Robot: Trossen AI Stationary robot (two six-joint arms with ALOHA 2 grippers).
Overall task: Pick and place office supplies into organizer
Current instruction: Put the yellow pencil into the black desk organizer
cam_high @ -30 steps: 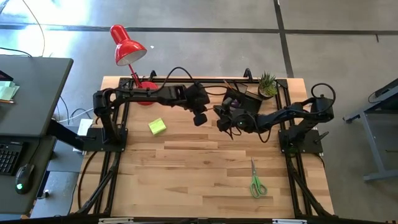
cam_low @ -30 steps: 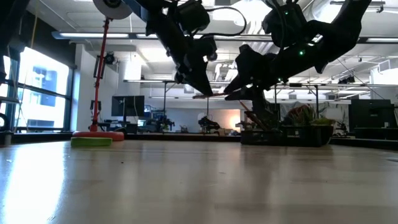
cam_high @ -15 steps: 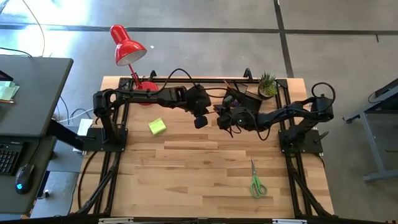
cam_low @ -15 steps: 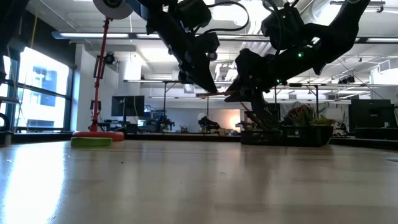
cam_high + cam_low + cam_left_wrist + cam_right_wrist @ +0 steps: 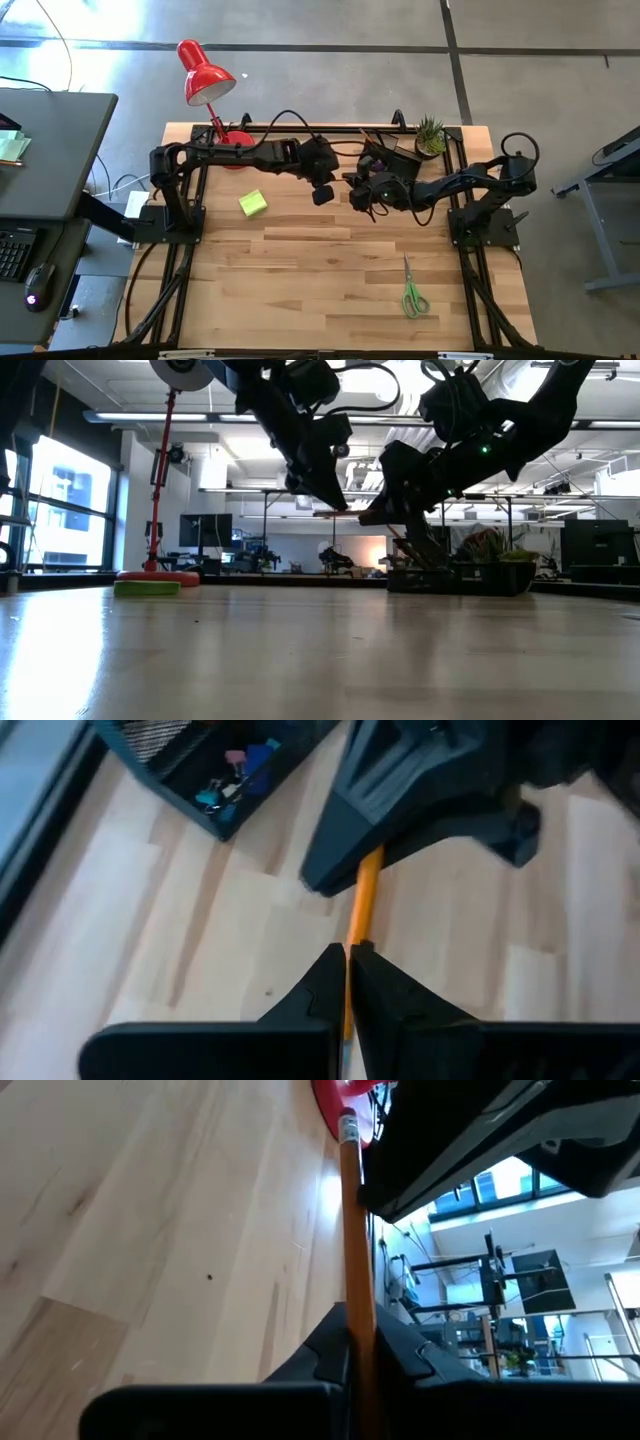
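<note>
Left wrist view, both pincers (image 5: 347,960) (unlabelled) gripping pencil (image 5: 364,900)

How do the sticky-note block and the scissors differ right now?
The yellow-green square sticky-note block lies on the table's left half, near the left arm's tool; the green-handled scissors lie on the right half, nearer the front edge. The block is compact; the scissors are long and slim. Both rest untouched on the wooden table.

Bright overhead light, arms backlit, wrist views blurry
</note>
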